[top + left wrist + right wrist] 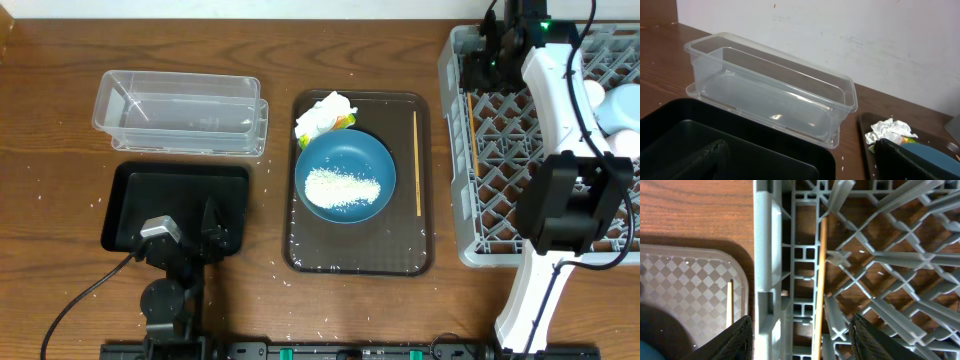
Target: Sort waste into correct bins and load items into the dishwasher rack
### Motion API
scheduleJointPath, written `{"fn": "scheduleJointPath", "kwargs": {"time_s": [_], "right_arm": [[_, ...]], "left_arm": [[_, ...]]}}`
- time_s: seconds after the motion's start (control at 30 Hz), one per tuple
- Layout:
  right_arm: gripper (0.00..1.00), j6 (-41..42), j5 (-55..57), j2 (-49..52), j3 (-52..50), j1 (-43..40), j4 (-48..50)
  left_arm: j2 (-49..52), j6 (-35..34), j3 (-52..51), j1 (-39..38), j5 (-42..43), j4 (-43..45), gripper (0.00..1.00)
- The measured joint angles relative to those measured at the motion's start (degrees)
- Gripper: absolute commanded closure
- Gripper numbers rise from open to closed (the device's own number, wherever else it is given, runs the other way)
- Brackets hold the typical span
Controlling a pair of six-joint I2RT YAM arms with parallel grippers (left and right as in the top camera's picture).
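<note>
Right fingers (735, 340) stand spread over the grey rack (765, 255). A chopstick (820, 280) lies untouched between them, running toward 12 o'clock. Left fingers (905, 162) are spread above the black tray (670, 130).

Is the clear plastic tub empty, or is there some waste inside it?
Empty. In the left wrist view the clear plastic tub shows only its bare bottom, and the overhead view agrees.

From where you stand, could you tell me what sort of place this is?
Likely a tabletop dish-clearing test setup: a grey dishwasher rack, a blue bowl of rice on a brown tray.
</note>
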Motion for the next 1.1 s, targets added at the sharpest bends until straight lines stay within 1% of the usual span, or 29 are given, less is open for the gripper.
{"fn": "scheduleJointPath", "kwargs": {"time_s": [0.2,0.33,0.37,0.43,0.57,0.7,0.77,0.9,1.1], "right_arm": [[0.4,0.2,-2.49,0.0,0.0,2.51,-2.64],[0.39,0.24,-4.92,0.0,0.0,5.22,-3.52],[0.32,0.24,-5.03,0.0,0.0,6.16,-3.67],[0.28,0.63,-4.57,0.0,0.0,7.98,-3.78],[0.36,1.86,-1.9,0.0,-0.81,11.74,-2.82],[0.44,5.75,2.54,0.0,-4.68,14.64,-0.83],[0.46,8.94,5.49,0.0,-8.09,15.76,0.46],[0.48,12.37,8.33,0.0,-14.27,16.09,2.6],[0.53,14.51,8.61,-0.35,-19.32,16.0,3.41]], "left_arm": [[0.0,0.0,0.0,0.0,0.02,0.02,0.05],[0.0,0.0,0.0,0.0,0.0,0.02,0.05],[0.0,0.0,0.0,0.0,0.0,0.0,0.05],[0.0,0.0,0.0,0.0,0.0,0.02,0.05],[0.0,0.0,0.0,0.0,0.0,0.02,0.05],[0.0,0.02,0.0,0.0,0.02,0.02,0.05],[0.0,0.02,0.0,0.0,0.0,0.02,0.05],[0.0,0.0,0.0,0.0,0.0,0.02,0.05],[0.0,0.0,0.0,0.0,0.02,0.0,0.05]]}}
